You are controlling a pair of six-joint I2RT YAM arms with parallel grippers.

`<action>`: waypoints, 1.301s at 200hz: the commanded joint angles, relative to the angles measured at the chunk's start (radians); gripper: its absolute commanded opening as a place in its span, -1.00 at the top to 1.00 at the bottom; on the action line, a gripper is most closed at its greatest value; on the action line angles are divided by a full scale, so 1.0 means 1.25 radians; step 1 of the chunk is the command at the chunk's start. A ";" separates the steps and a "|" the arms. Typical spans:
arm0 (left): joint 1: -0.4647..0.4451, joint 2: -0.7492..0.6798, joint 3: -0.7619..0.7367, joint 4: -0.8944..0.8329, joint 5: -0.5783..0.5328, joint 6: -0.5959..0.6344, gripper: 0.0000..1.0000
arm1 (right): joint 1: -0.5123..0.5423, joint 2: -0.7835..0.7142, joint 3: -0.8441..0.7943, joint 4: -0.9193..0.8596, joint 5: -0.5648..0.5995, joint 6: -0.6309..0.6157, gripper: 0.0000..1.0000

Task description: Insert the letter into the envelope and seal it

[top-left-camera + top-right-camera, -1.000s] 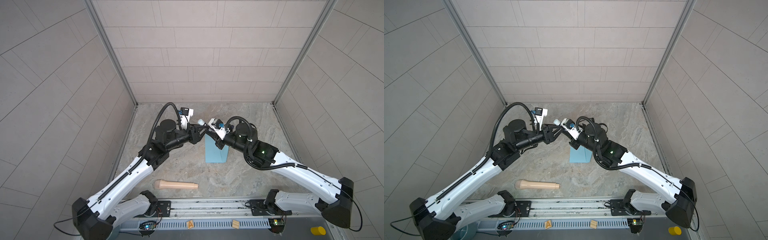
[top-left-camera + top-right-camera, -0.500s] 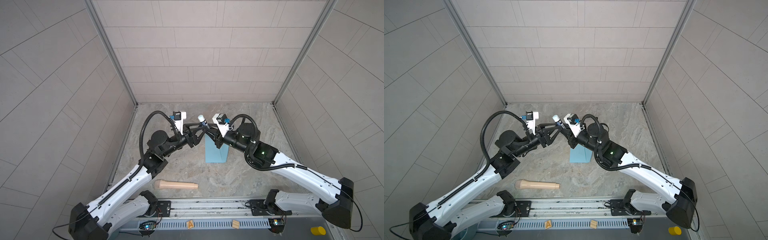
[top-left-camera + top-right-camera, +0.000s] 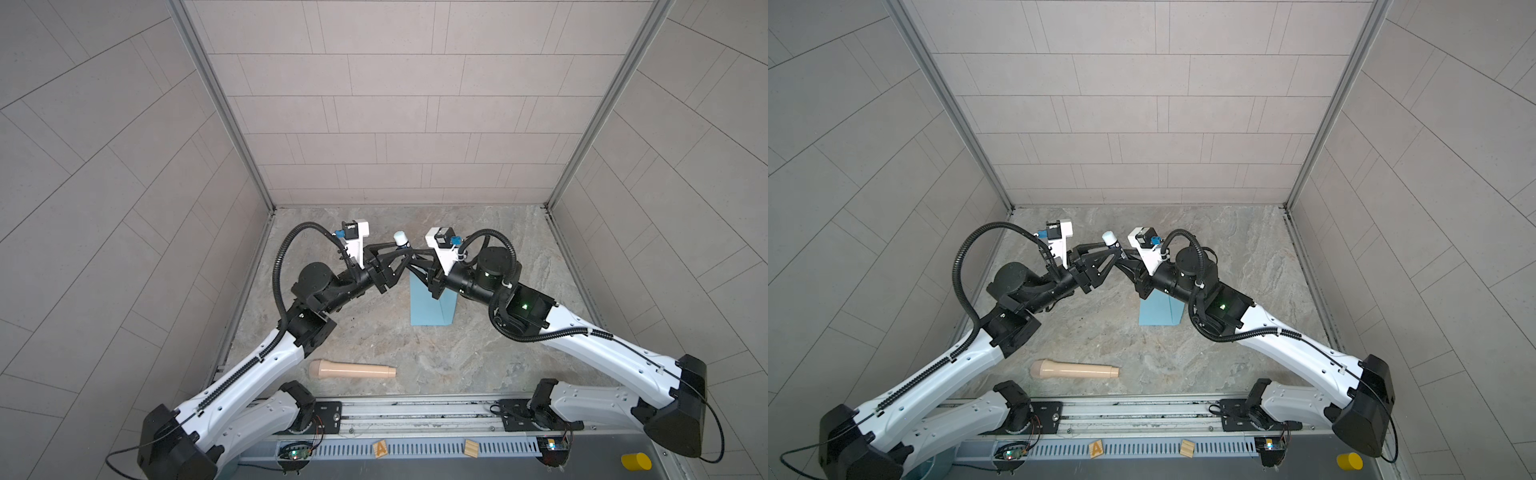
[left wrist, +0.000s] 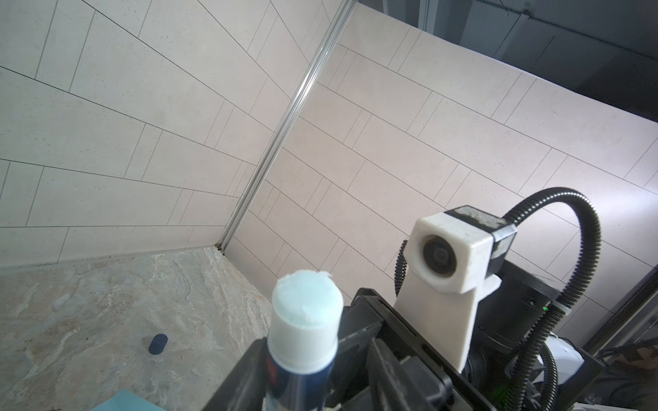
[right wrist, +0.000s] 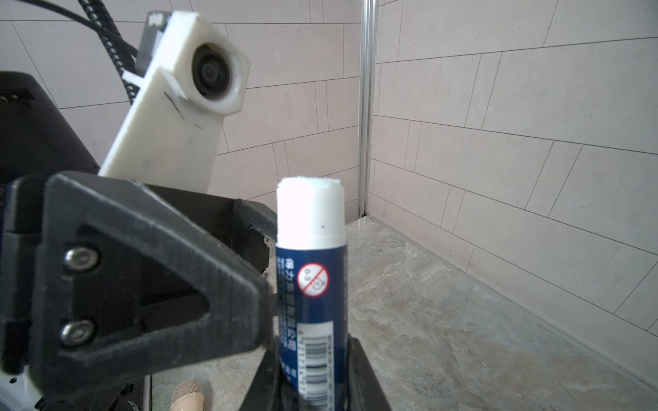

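Although the left gripper [image 3: 402,257] has its jaws set on either side of the glue stick [image 5: 313,284], with one broad finger [image 5: 160,284] up against the blue tube, it cannot be told whether they pinch it or merely stand around it. Between the two tools the stick stands upright and uncapped, with pale glue bare at its white top. A small dark oval piece, likely its cap [image 4: 157,344], lies on the stone table [image 3: 478,353] well beyond it. The right gripper [image 3: 416,261] is closed low on the tube and carries it. Directly beneath that gripper the light blue envelope [image 3: 430,309] lies flat on the table, its far end hidden under the tool. The letter shows nowhere, so it is probably already inside. The step in hand looks like gluing the flap, which cannot be made out here. To do it well, the left gripper should back straight away from the tube without nudging it, then come down to pin the envelope. The right gripper should tip the stick over and draw the glue lightly along the flap's edge, since a hard stroke could crease the thin paper or drag it along.
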 commanded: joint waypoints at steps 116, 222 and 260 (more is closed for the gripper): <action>-0.002 0.010 -0.008 0.021 -0.022 0.016 0.86 | 0.004 -0.010 0.010 0.013 -0.056 0.026 1.00; -0.001 -0.037 0.020 -0.064 -0.244 -0.178 1.00 | 0.098 -0.077 -0.117 0.168 0.199 -0.245 -0.39; -0.001 -0.030 0.020 -0.056 -0.251 -0.239 1.00 | 0.172 -0.002 -0.142 0.332 0.366 -0.374 -0.33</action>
